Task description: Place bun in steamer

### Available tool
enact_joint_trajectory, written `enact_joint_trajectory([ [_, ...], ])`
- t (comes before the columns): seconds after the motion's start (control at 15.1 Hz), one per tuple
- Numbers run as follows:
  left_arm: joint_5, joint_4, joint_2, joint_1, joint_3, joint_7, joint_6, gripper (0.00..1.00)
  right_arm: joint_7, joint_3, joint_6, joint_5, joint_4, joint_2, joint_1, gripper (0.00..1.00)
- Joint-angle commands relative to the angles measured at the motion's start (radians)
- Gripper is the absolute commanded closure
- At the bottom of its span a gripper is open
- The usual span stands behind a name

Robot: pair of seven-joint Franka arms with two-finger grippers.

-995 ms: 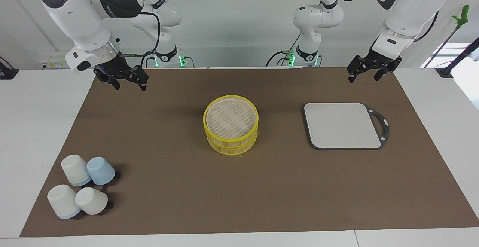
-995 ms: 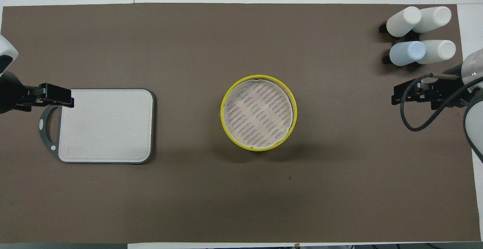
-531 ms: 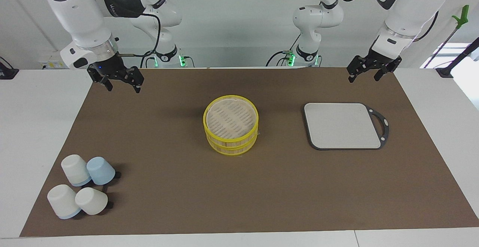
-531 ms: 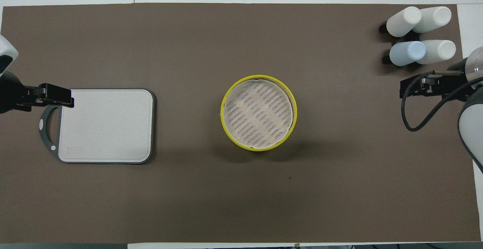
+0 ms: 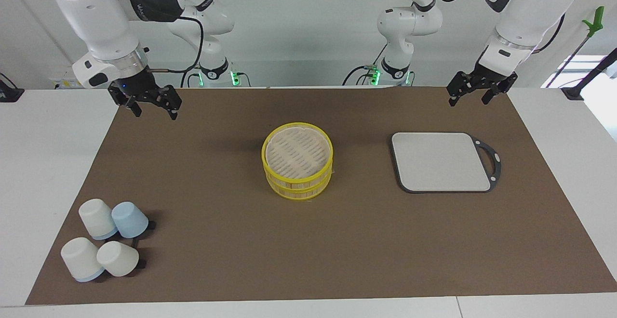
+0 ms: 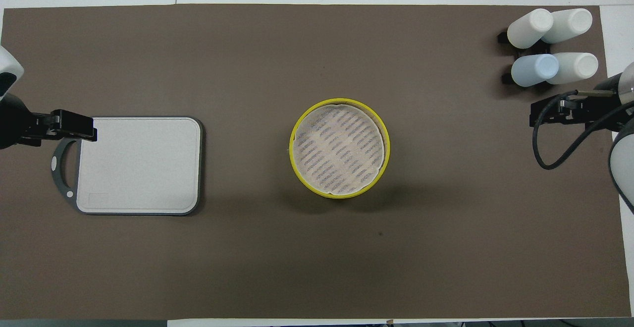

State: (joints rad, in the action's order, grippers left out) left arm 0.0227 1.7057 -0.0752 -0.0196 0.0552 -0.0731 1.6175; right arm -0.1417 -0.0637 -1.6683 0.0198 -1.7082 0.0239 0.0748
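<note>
The steamer (image 5: pixel 298 160) (image 6: pixel 340 147), a round two-tier basket with yellow rims and a pale slatted top, stands in the middle of the brown mat. The bun is out of view in both views. My right gripper (image 5: pixel 153 112) (image 6: pixel 541 114) hangs open and empty over the mat's edge at the right arm's end, well apart from the steamer. At the left arm's end, my left gripper (image 5: pixel 468 100) (image 6: pixel 79 130) waits open and empty in the air, over the handle side of the cutting board.
A grey cutting board (image 5: pixel 441 161) (image 6: pixel 138 166) lies on the mat toward the left arm's end. Several white and blue cups (image 5: pixel 103 243) (image 6: pixel 550 42) stand upside down at the right arm's end, farther from the robots than the steamer.
The right gripper has drawn away from the steamer toward the right arm's end of the mat and risen slightly. The left arm has not moved.
</note>
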Motion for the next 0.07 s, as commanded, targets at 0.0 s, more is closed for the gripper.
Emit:
enact_joint_trajectory([
  [0.0, -0.015, 0.014, -0.015, -0.010, -0.008, 0.012, 0.016, 0.00, 0.016, 0.007, 0.007, -0.001, 0.027, -0.019, -0.013, 0.00],
])
